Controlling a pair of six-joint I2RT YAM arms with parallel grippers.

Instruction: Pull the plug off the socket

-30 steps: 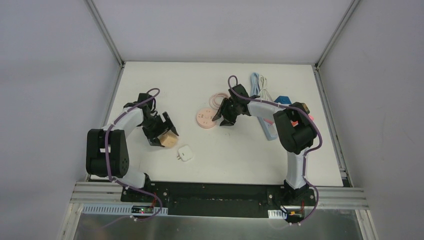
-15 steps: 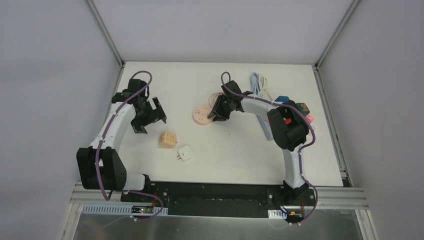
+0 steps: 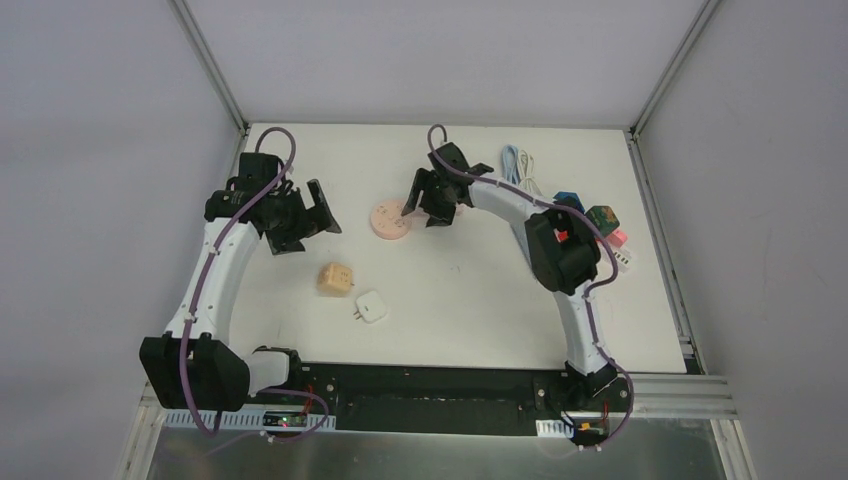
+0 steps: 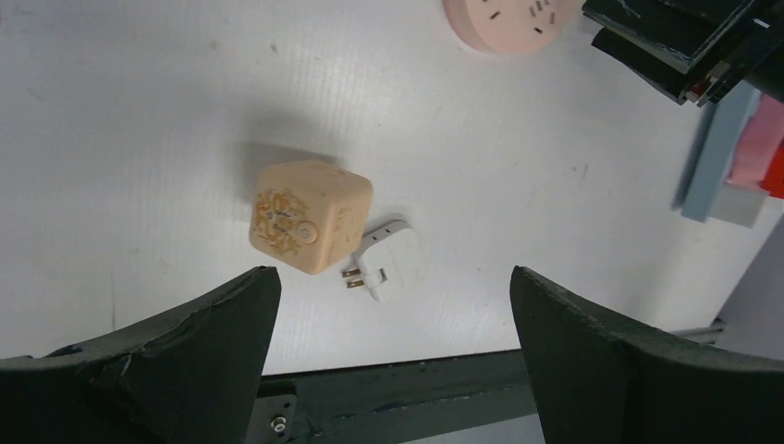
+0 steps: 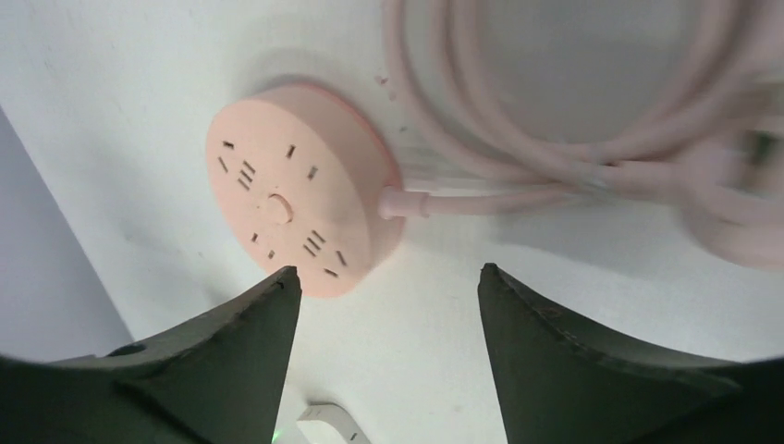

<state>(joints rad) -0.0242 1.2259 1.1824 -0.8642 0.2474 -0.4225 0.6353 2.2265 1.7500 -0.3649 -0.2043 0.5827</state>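
Upper left of the top view: left gripper (image 3: 300, 217), jaws spread wide, nothing held. Centre-left: cube socket (image 4: 310, 217). The plug (image 4: 393, 265) lies just beside its lower right, prongs bare, out of any slot. Further right: pink socket (image 3: 389, 220), slots empty. The right gripper (image 3: 431, 198) hangs just right of it, jaws apart, empty. Judgement: the pull looks complete. The next move calls for another grasp with the right gripper.
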